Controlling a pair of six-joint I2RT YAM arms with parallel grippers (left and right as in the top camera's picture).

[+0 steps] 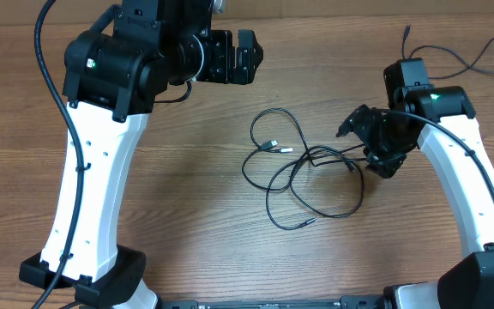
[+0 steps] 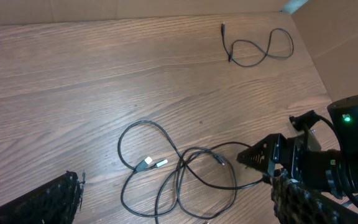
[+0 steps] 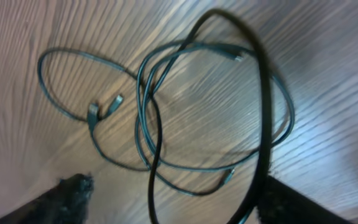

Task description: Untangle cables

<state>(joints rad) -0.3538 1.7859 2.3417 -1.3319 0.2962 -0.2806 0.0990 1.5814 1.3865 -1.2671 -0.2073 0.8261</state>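
In the overhead view, the cables (image 1: 303, 176) are lying on the wooden table (image 1: 195, 215) as one loose tangle of thin black loops, directly in front of the tips of the right claw (image 1: 363, 148). Its long axis is running slantwise from this claw toward the left claw (image 1: 245, 56), which is hanging wide open and well apart from the tangle. Two pale plugs are lying close together at the end far from the right claw. A single cable (image 1: 474, 53) is lying apart, behind the right claw. In the left wrist view, the tangle is spreading just ahead of the wide left claw (image 2: 179, 208), with the right claw (image 2: 253, 155) beside its edge and the single cable (image 2: 260, 50) curling far ahead. In the right wrist view, the cables (image 3: 166, 106) are filling the space ahead of the right claw (image 3: 179, 202), whose jaws are standing far apart. One blurred black strand is arching close to one of its fingers (image 3: 297, 202); whether it is touching, I cannot tell.
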